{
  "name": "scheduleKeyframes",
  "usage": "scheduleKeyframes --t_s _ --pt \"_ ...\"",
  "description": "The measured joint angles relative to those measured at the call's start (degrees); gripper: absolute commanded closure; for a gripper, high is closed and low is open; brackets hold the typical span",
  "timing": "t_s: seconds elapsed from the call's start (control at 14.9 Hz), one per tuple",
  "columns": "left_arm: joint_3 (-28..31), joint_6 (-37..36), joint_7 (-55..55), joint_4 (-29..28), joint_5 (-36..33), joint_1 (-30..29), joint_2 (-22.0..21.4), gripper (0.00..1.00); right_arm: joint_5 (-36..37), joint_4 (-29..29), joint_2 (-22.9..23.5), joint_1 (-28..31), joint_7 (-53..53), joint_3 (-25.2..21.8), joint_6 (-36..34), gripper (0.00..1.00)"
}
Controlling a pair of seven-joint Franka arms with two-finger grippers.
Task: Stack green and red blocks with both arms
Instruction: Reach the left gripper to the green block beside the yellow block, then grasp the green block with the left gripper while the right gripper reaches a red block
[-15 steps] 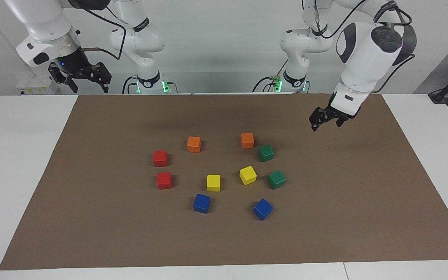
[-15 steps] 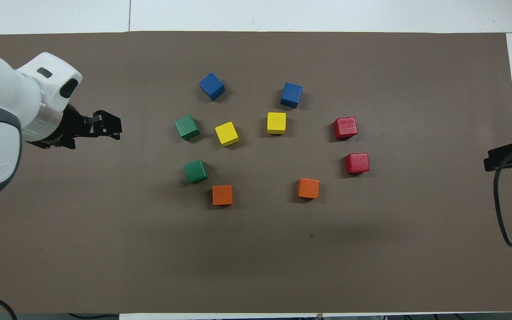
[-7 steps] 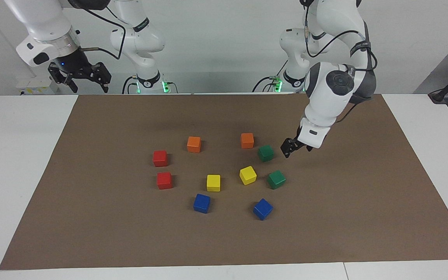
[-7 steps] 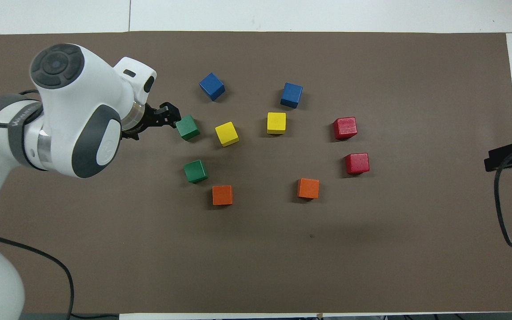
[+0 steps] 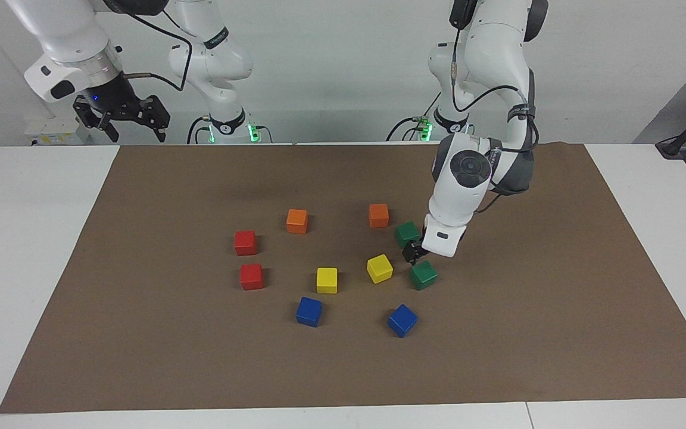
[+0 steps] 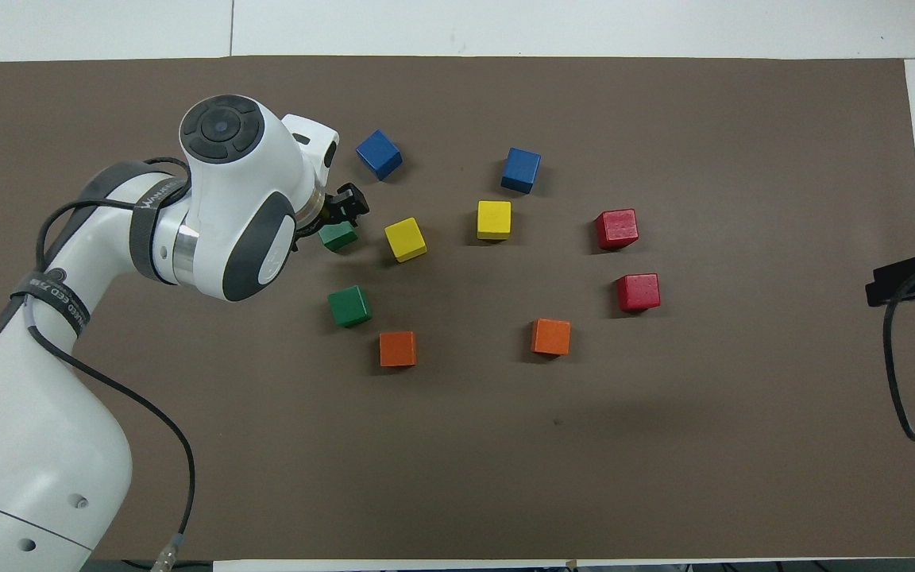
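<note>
Overhead view, count first: ten cubes on the brown mat that covers most of the white tabletop — two green, two red, two orange, two yellow, two blue, none stacked. Green pair sits toward the left arm's end: the nearer green cube lies beside an orange cube; the farther green cube lies beside a yellow cube. Red pair sits toward the right arm's end, one red cube nearer the robots, the other red cube just farther out, close together but apart. Second orange cube lies near the nearer red one; second yellow cube in the middle; the two blue cubes farthest from the robots. Left end effector is low over the farther green cube, fingers spread, gripping nothing; facing view shows it just above the cube's top, contact not certain. Right end effector waits high by the middle of the mat's edge at its own end, fingers spread, empty. Cubes cluster mid-mat, all well clear of every edge; broad bare mat surrounds the cluster, widest toward both arms' ends and along the edge nearest the robots.
</note>
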State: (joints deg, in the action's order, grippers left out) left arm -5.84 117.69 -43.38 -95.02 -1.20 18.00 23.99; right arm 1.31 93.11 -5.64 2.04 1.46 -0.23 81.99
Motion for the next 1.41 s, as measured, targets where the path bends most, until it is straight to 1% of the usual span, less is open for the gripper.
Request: scheduleKeyframes --t_s 0.27,0.54,0.67,0.8,1.14,1.27,1.41 --pt "0.2 2.8 -5.3 0.3 -0.1 0.0 0.9 0.0 0.0 0.0 0.0 0.0 0.0 0.0 0.0 0.0" --pt "0.5 6.3 -6.1 0.3 -1.8 0.0 2.2 0.0 0.0 0.0 0.0 -0.1 0.0 0.0 0.3 0.0" --pt "0.7 7.0 -6.1 0.1 -3.5 -0.2 2.7 0.0 -0.5 1.2 -0.1 -0.5 0.0 0.1 2.2 0.0" --pt "0.7 8.6 -6.1 -0.3 -4.1 -0.2 3.1 0.0 -1.4 4.9 -0.2 -2.3 -1.4 0.2 6.6 0.0" --pt "0.5 10.0 -6.1 -1.5 -4.1 -0.1 3.3 0.0 -1.5 16.3 0.4 -10.2 -9.4 0.5 21.8 0.0" --pt "0.4 10.5 -6.5 -1.8 -4.1 0.2 3.4 0.0 -1.5 19.3 1.4 -12.0 -11.7 0.6 26.6 0.0" --pt "0.4 11.0 -6.7 -2.5 -4.2 0.4 3.4 0.0 -1.5 21.5 3.0 -12.4 -12.5 0.5 30.8 0.0"
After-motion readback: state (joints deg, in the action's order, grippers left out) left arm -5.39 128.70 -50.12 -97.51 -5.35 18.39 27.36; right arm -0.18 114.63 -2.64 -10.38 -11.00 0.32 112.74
